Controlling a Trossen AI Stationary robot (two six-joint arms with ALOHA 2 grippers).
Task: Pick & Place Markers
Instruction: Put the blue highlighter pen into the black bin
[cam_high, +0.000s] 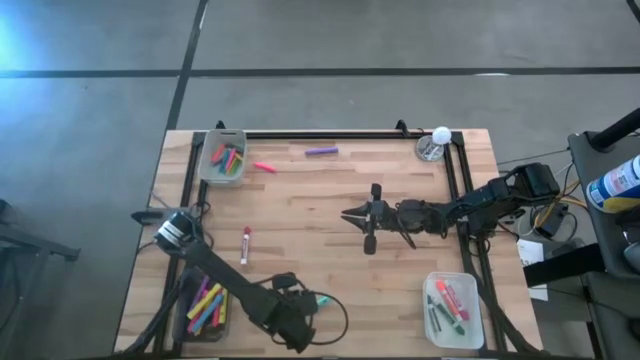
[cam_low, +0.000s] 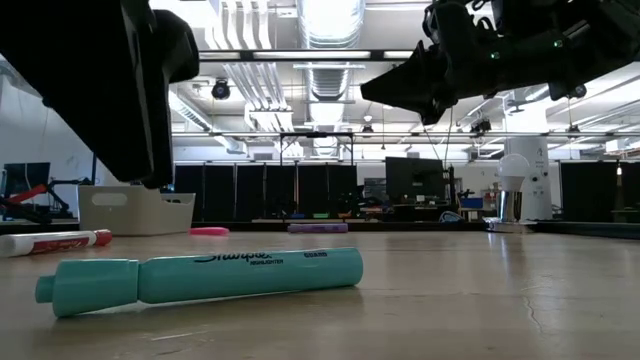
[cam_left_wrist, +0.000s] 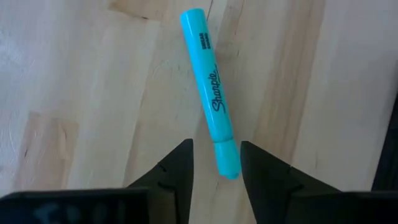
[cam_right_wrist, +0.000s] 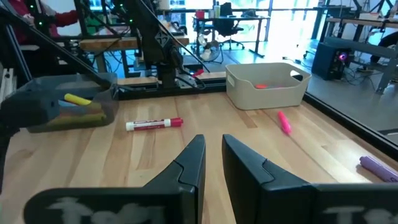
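Observation:
A teal marker (cam_left_wrist: 211, 93) lies flat on the wood near the table's near edge (cam_high: 322, 299), and it fills the foreground of the low view (cam_low: 200, 278). My left gripper (cam_left_wrist: 216, 143) is open and points down over it, a finger on either side of the marker's stepped end without touching. My right gripper (cam_high: 350, 213) hovers above the table's middle, fingers (cam_right_wrist: 211, 155) a narrow gap apart and holding nothing. Loose on the table lie a white-and-red marker (cam_high: 245, 245), a pink marker (cam_high: 264, 167) and a purple marker (cam_high: 321, 152).
Three bins hold markers: one at the far left corner (cam_high: 222, 157), one at the near left (cam_high: 207, 308) and one at the near right (cam_high: 452, 308). A small white-topped metal object (cam_high: 435, 145) stands at the far right. A black frame (cam_high: 330, 133) runs round the table.

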